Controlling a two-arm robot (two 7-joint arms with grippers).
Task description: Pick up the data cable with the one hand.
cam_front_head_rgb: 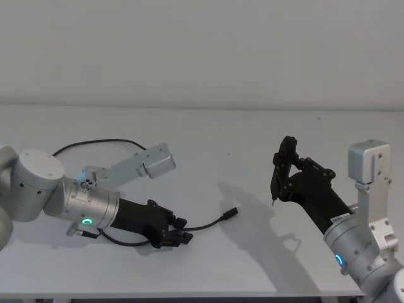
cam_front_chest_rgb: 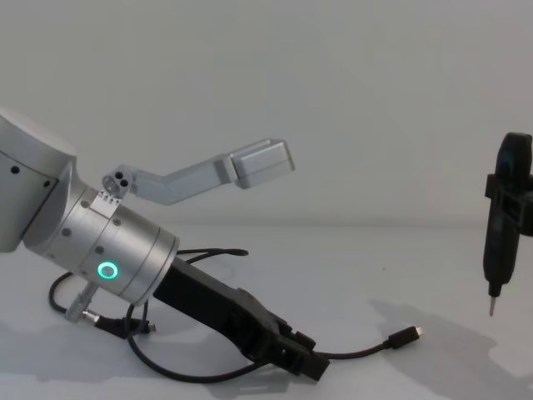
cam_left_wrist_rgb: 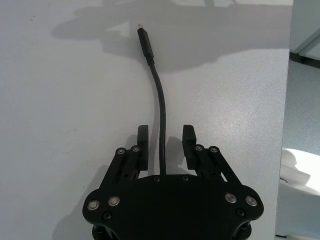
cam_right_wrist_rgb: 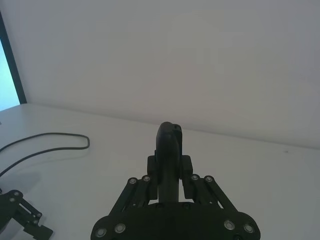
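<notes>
– black and thin, the data cable [cam_front_head_rgb: 211,222] lies on a white table [cam_front_head_rgb: 208,139]. in the head view one metal-tipped plug rests near the table's middle. the cord runs from it toward 8 o'clock, in between the fingers of the left gripper [cam_front_head_rgb: 180,237].
– does the claw have hold of it?
– no. in the left wrist view the left gripper [cam_left_wrist_rgb: 165,132] is partly open. the cable [cam_left_wrist_rgb: 159,85] runs down the gap with table showing on either side, touching neither of the fingers [cam_left_wrist_rgb: 142,145]. from the chest, the gripper [cam_front_chest_rgb: 304,363] tilts down with its tip low at the table, and the cable [cam_front_chest_rgb: 366,348] trails out toward 3 o'clock.
– where does the rest of the cable go?
– another stretch arcs behind the left arm, toward 10 o'clock in the head view.
– and the other arm?
– the right gripper [cam_front_head_rgb: 287,177] is at 3 o'clock, raised and well apart from the cable. its fingers are closed on a pointed black tool [cam_front_head_rgb: 275,189], tip down.
</notes>
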